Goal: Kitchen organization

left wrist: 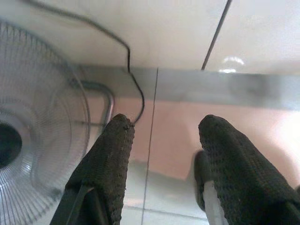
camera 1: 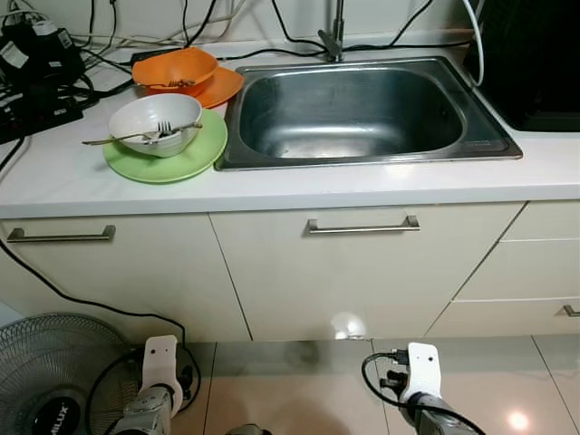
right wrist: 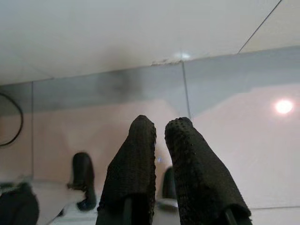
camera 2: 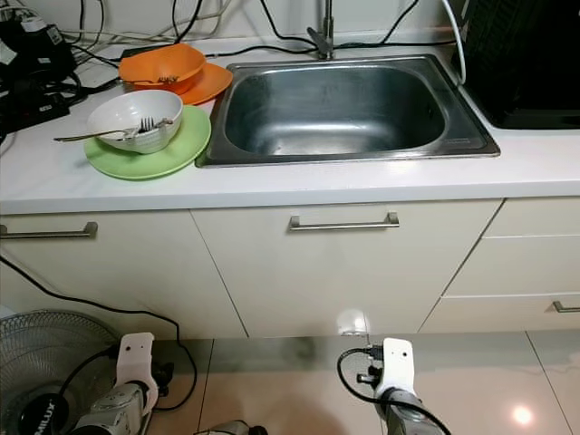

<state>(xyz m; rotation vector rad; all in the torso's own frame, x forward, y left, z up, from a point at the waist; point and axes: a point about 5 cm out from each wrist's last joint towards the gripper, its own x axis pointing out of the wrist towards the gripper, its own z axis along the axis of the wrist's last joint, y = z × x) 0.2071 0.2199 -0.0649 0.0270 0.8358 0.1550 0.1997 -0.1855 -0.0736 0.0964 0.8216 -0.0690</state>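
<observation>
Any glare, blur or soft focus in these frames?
Left eye view: sharp, lamp glare on the floor and cabinet door. Left wrist view: soft, fan blurry. Right wrist view: fingers close and soft, bright reflection on the floor tile.

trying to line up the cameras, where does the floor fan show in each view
Left eye view: floor fan in the bottom left corner, on the floor below the cabinets.
Right eye view: same corner, cut off more by the edge.
Left wrist view: its wire grille sits beside the open left gripper.
Right wrist view: the fan can't be made out.
Shared landmark: the black cable running down the cabinet front.
</observation>
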